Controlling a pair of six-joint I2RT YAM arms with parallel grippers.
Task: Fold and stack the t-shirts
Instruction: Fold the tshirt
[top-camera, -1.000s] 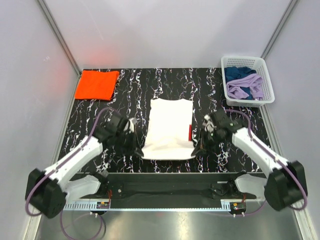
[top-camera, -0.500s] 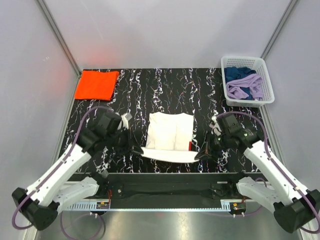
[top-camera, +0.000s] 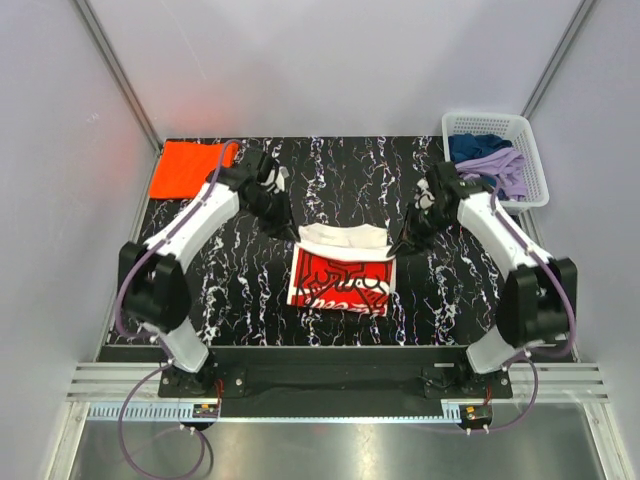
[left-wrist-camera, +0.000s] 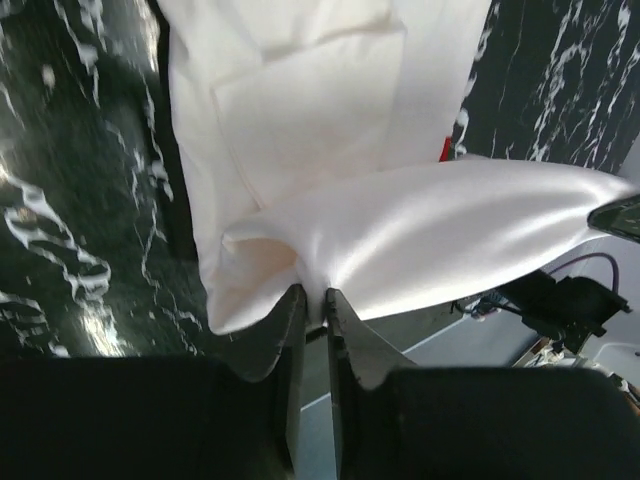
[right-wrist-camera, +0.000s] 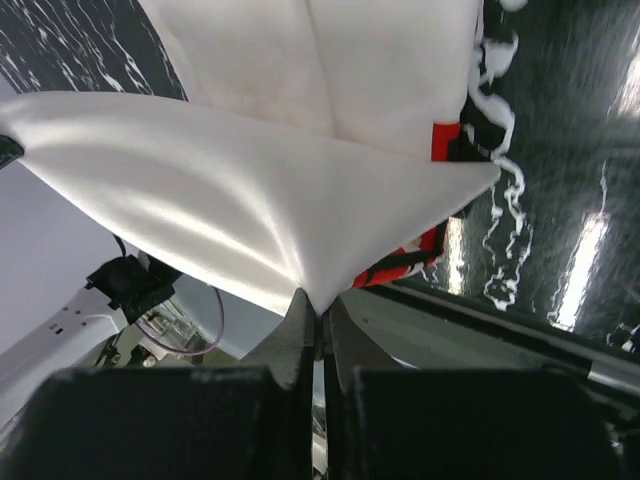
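Note:
The white t-shirt (top-camera: 340, 282) lies mid-table, its near part turned over toward the far side, so the red printed graphic faces up. A white strip shows along its far edge. My left gripper (top-camera: 296, 231) is at the shirt's far left corner, and in the left wrist view it (left-wrist-camera: 313, 297) pinches a bunch of white cloth (left-wrist-camera: 420, 230). My right gripper (top-camera: 397, 247) is at the far right corner, shut on a taut white corner (right-wrist-camera: 250, 200). The orange t-shirt (top-camera: 190, 168) lies folded at the far left corner of the table.
A white plastic basket (top-camera: 533, 150) holding blue and lilac clothes stands at the far right corner. The table top (top-camera: 340, 170) is black with white veins. Grey walls close in the far side and both flanks.
Both arms swung from the near edge to the far side, carrying the shirt's near hem over itself. The red graphic now faces up. The left jaws have parted slightly.

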